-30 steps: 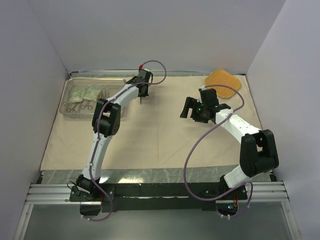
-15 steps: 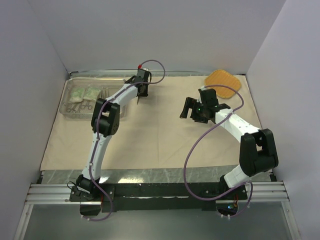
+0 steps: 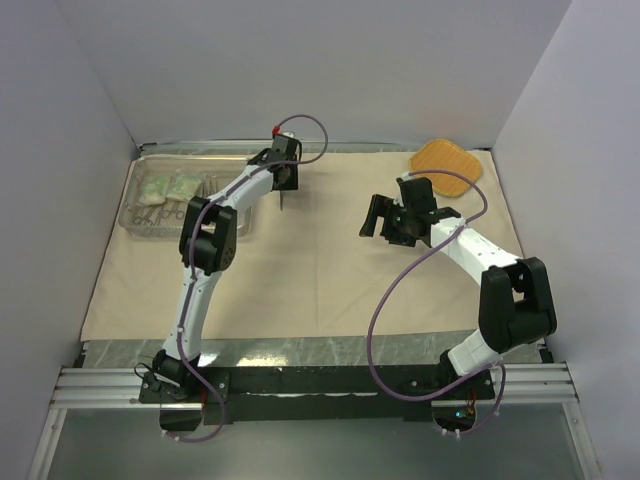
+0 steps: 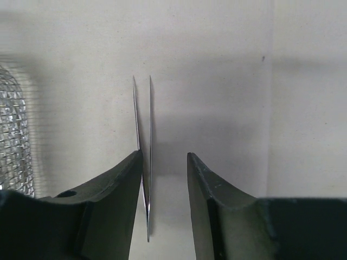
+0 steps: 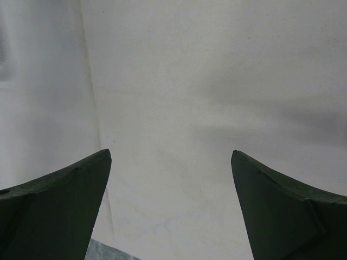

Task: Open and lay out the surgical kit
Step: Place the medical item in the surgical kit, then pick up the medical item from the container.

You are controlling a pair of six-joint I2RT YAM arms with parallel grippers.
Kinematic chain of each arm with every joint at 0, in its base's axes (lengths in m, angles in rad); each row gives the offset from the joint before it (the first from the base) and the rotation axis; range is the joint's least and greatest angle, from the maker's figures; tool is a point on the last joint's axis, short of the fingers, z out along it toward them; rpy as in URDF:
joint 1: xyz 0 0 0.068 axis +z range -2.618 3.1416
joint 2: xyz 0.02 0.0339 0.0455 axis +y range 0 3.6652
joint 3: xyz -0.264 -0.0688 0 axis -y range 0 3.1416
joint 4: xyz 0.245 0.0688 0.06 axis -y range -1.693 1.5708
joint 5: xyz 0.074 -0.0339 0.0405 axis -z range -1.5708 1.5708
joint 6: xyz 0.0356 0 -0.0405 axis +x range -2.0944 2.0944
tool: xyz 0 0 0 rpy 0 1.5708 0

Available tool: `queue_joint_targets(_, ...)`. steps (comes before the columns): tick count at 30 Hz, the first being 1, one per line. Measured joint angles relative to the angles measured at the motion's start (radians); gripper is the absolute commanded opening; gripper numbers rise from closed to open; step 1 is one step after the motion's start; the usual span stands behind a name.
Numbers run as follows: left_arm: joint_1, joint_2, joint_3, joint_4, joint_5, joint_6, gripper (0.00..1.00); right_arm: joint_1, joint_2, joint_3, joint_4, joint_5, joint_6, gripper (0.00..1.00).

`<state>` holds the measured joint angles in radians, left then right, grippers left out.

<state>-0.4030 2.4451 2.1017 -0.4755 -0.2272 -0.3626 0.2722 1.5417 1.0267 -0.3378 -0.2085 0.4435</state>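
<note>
The thin steel tweezers (image 4: 149,130) lie on the cloth beneath the fingers of the left claw (image 4: 164,157), joined end towards the wrist and the two tips slightly apart, pointing to the far edge of the beige wrapping cloth (image 3: 320,280). The left finger (image 4: 116,189) is just above them, the right finger clear of them, so this claw is partly open and not pinching. From above, the left claw (image 3: 285,185) hangs over the far middle of the cloth, just right of the wire-mesh tray (image 3: 130,215). The tray sits at the far left on the cloth. It holds the two green-white packets (image 3: 168,187) side by side at its far end and the ring-handled forceps (image 3: 168,212) nearer, small and hard to make out. The right claw (image 3: 392,208) is spread wide with nothing between its fingers, over bare cloth right of centre, well apart from the left one. An orange woven pad (image 3: 447,160) lies at the far right corner. The cloth is spread flat, reaching the far wall and nearly both side walls. Its near edge stops short of the arm bases, leaving a strip of bare desk (image 3: 320,352). The near half of the cloth lies open between the two arms.
</note>
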Motion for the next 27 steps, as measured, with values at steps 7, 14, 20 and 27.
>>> queue_joint_targets(7,0.0,-0.042,-0.005,-0.009,-0.037,-0.014,0.5,0.0,0.0,0.0,0.0,-0.002,0.0,1.0)
queue_joint_targets(14,0.026,-0.171,-0.079,-0.038,-0.056,-0.021,0.5,0.0,0.0,0.0,0.001,-0.002,0.0,1.0)
queue_joint_targets(20,0.159,-0.32,-0.177,-0.045,-0.029,-0.039,0.45,0.0,0.0,0.0,0.003,-0.002,0.0,1.0)
queue_joint_targets(27,0.347,-0.364,-0.253,-0.076,-0.006,-0.078,0.34,0.0,0.0,0.0,0.011,-0.003,0.001,1.0)
